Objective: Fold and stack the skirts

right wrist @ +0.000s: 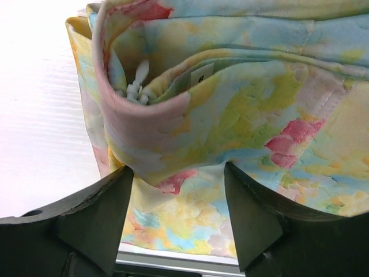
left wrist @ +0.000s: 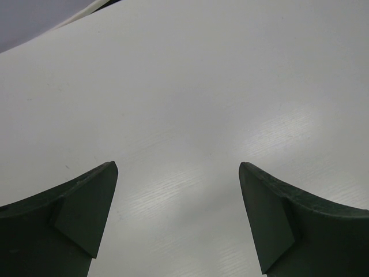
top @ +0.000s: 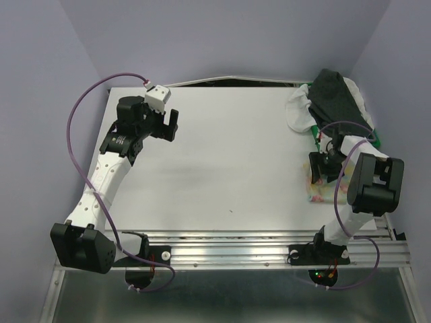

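The pastel yellow floral skirt (right wrist: 248, 98) lies bunched in folds near the table's right edge (top: 318, 193). My right gripper (right wrist: 179, 171) is down on it, a finger on each side of a thick fold (right wrist: 155, 144) and pressing into it. In the top view that gripper (top: 324, 169) sits on the floral cloth. The dark charcoal skirt (top: 335, 94) is draped over the white crinkly skirt (top: 298, 111) at the back right corner. My left gripper (top: 168, 124) hovers open over bare table at the back left, with nothing between its fingers (left wrist: 86, 202).
A green tray edge (top: 374, 141) peeks out beneath the pile at the right. The white table (top: 229, 168) ends in a metal rail (top: 269, 245) at the near side. Purple cables loop beside both arms.
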Available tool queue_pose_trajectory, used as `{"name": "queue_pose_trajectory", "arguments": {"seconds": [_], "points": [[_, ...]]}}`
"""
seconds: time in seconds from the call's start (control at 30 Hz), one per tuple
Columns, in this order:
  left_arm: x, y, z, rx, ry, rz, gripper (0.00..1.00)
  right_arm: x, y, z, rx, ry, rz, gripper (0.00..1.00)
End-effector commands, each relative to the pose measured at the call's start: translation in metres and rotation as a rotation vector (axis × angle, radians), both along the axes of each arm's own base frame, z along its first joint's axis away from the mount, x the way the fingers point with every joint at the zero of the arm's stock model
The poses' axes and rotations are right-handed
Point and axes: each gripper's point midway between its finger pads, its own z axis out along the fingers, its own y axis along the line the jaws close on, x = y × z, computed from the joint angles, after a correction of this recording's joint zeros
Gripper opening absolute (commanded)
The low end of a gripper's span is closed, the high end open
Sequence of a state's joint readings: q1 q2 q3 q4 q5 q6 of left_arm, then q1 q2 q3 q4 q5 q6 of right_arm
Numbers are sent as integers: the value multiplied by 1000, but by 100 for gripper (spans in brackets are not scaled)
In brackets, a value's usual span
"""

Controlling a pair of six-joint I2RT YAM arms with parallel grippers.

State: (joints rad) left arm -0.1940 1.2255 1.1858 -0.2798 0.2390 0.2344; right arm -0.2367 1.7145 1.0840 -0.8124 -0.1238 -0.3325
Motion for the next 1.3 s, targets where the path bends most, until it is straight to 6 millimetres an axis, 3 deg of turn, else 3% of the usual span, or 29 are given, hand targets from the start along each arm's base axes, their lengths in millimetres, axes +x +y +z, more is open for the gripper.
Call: {"name": "queue_pose_trajectory", "arguments": {"seconds": [0.0,0.07,0.23,0.3,0.33,0.4,0.43,0.5,0.53,0.57,0.6,0.7,0.73,0.8,0.87,1.03,1.13,1.27], "points": [[2,0,13,-14,-49,-3,99,4,21,20,75,-27,0,70],[2,0,13,-12,-47,-4,99,11,20,33,75,-55,-5,74],[-1,-1,13,-11,-42,-14,99,58,4,117,4,-237,3,82],[-2,-1,12,-11,-38,-19,99,69,-3,139,-29,-256,12,93],[-2,-2,11,-11,-33,-25,99,89,-8,172,-53,-342,18,97],[-2,-3,10,-10,-31,-31,99,106,-13,188,-67,-369,12,100],[-2,-3,11,-11,-32,-33,99,124,-18,215,-86,-446,5,100],[0,-4,11,-15,-33,-37,99,143,-25,225,-111,-485,-8,100],[0,-5,11,-16,-31,-40,99,158,-29,213,-113,-467,-15,100],[1,-6,11,-20,-30,-41,99,172,-35,223,-133,-511,-20,100],[1,-7,10,-21,-23,-45,99,189,-42,207,-149,-497,-22,99],[1,-7,10,-21,-20,-48,99,224,-54,205,-188,-563,-23,95],[1,-7,10,-20,-19,-49,99,235,-57,186,-190,-544,-12,93],[-2,-7,11,-21,-25,-49,99,255,-63,178,-212,-569,-3,91],[-5,-6,9,-18,-22,-51,99,267,-70,150,-230,-535,16,90],[-8,-2,7,-4,-20,-39,99,288,-87,114,-298,-529,11,87],[-9,-2,5,-10,-10,-32,99,298,-101,97,-363,-542,-36,81],[-10,-3,2,-18,1,-31,99,309,-115,91,-428,-570,-86,70]]}}
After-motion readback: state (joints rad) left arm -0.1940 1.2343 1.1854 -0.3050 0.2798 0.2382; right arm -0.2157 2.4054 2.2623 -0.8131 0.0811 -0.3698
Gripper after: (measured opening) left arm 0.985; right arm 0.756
